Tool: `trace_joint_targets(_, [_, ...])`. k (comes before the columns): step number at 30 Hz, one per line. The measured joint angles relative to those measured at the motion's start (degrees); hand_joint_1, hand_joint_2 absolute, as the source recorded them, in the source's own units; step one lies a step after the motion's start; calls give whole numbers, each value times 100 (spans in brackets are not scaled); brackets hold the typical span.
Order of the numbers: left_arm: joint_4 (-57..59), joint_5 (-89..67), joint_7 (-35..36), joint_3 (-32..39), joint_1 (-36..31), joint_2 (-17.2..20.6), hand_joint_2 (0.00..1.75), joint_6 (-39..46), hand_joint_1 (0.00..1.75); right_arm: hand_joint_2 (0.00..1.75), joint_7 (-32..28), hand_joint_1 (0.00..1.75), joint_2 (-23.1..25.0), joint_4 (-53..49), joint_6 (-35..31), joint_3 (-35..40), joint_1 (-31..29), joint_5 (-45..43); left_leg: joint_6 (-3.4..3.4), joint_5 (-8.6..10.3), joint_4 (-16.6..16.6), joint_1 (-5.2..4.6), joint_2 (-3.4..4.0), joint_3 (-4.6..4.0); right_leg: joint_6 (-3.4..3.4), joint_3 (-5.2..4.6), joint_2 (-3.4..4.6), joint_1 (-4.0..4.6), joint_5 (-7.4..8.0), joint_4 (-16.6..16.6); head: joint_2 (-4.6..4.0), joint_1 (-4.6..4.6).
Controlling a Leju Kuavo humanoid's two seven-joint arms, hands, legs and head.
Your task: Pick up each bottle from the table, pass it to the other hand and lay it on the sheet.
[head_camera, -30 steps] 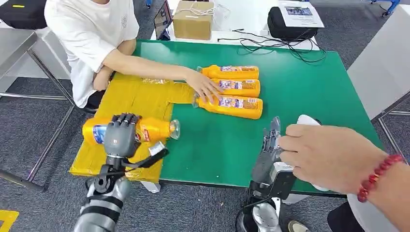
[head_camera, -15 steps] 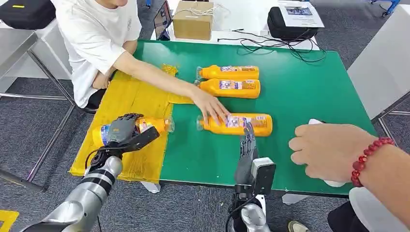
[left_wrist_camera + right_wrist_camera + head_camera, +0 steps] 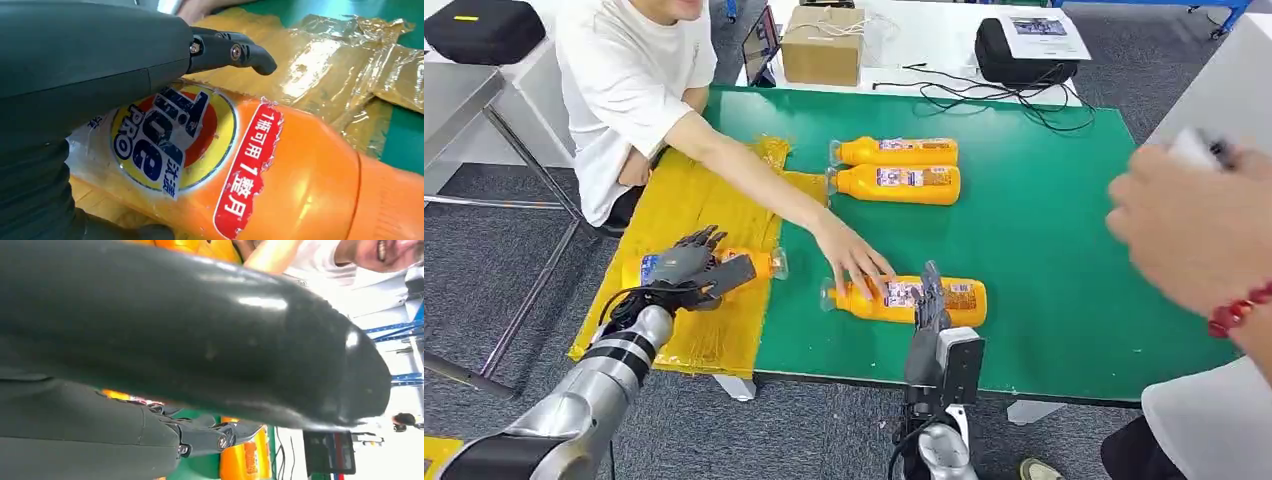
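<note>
An orange detergent bottle (image 3: 749,265) (image 3: 280,185) lies on the yellow sheet (image 3: 694,200), cap toward the green table (image 3: 1064,230). My left hand (image 3: 686,265) lies over its labelled end, fingers straightened and spread, thumb (image 3: 729,272) across it. Near the front edge lies a second bottle (image 3: 959,298), with a seated person's hand (image 3: 856,265) on its neck end. My right hand (image 3: 929,295) is held well above that bottle, fingers straight and holding nothing. Two more bottles (image 3: 899,151) (image 3: 902,184) lie side by side farther back.
The person in a white shirt (image 3: 629,80) sits at the table's left and reaches across the sheet. A second person's hand (image 3: 1194,225) with a red bracelet hangs over the right side. A cardboard box (image 3: 824,45), a black bag (image 3: 1024,50) and cables lie beyond the table.
My left hand lowered its bottle onto the sheet and loosened its fingers. The seated person slid the third bottle toward the front edge. My right hand moved left toward it. The braceleted hand pulled away.
</note>
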Motion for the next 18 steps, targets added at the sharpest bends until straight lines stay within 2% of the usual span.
trace_joint_targets(5, [-2,233,-213,-85,-10,17,175,-28,0,0,0,0,22,79,13,-2,-7,2,1,0,0,-3,-1,0,0,2,-2,-3,0,0,0,2])
trace_joint_targets(8, [-252,1249,-1032,-90,200,-39,175,11,0,0,-13,0,28,129,17,-2,-6,13,1,0,2,-5,-2,-4,0,-4,-2,-6,0,0,0,2])
trace_joint_targets(11, [-1053,2909,-1692,-63,731,-261,175,-116,0,0,-63,0,31,175,17,-2,-4,44,1,0,3,-5,1,-18,2,-17,0,-6,1,-1,0,0])
trace_joint_targets(14, [-2155,4554,-1742,-66,1169,-475,175,-109,0,0,-131,0,31,238,9,2,-1,81,2,-1,4,-6,1,-32,2,-30,1,-6,1,-1,0,4])
trace_joint_targets(18, [-3269,5741,-1851,-57,1453,-590,175,-63,0,0,-212,0,44,348,-119,22,-19,120,1,-2,3,-3,1,-38,2,-38,1,0,1,-2,0,0])
